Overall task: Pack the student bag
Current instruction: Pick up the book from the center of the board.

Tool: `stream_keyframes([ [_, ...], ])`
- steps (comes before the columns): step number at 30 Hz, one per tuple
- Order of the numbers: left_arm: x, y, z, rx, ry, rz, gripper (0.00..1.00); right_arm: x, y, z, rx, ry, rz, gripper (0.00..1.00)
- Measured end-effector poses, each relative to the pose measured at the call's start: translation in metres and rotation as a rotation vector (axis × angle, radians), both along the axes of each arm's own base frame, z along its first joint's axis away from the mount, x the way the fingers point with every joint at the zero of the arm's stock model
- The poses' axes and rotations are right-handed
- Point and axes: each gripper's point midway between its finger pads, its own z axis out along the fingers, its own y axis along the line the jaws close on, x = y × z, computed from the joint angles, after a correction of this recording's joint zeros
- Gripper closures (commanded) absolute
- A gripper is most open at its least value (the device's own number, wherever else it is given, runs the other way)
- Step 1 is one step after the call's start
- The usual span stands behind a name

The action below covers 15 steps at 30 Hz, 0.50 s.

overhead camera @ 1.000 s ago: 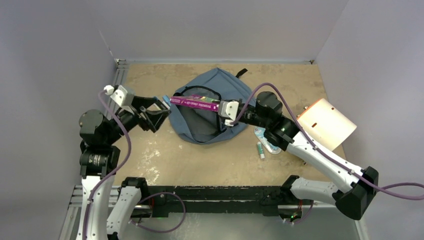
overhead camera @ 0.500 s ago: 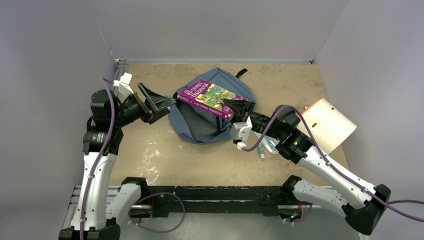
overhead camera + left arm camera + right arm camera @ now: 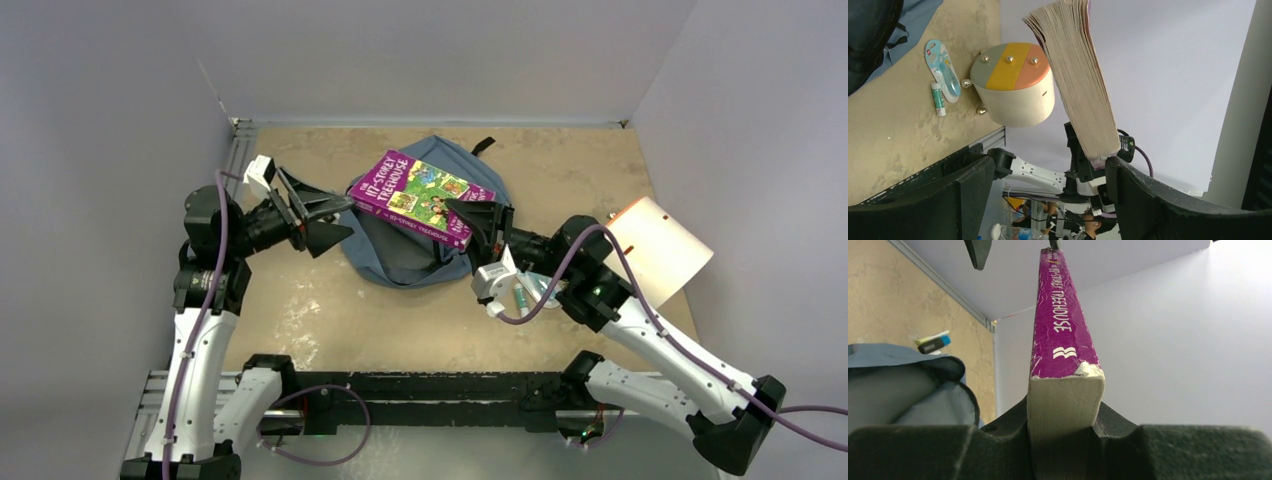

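Note:
The slate-blue student bag (image 3: 405, 250) lies open in the middle of the table; part of it also shows in the right wrist view (image 3: 903, 390). My right gripper (image 3: 478, 222) is shut on one end of a purple paperback book (image 3: 420, 196) and holds it in the air above the bag. The book's spine shows in the right wrist view (image 3: 1060, 325) and its page edge in the left wrist view (image 3: 1083, 85). My left gripper (image 3: 325, 218) is open and empty, just left of the book's far end.
A beige drum-shaped box with a striped end (image 3: 652, 245) lies at the right. A glue stick (image 3: 520, 297) and a blue packaged item (image 3: 540, 288) lie beside the right arm. Small items lie left of the bag.
My right gripper has lifted the book higher and turned it cover-up above the bag. My left arm has turned and moved a little toward the book's left end.

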Motion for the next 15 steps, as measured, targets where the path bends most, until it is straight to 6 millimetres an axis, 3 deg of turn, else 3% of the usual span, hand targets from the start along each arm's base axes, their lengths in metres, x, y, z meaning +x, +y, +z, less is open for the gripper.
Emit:
stream_keyframes([
  [7,0.005,0.004,0.003,-0.074,0.016,0.065,0.18,0.0,0.016,-0.01,-0.042,-0.043,0.066,1.0],
  [12,0.008,0.011,0.02,-0.124,-0.025,0.143,0.18,-0.001,0.03,-0.024,-0.071,-0.03,0.133,1.0],
  [15,0.009,0.012,0.024,-0.139,-0.03,0.156,0.17,-0.002,0.035,-0.017,-0.062,-0.053,0.163,1.0],
])
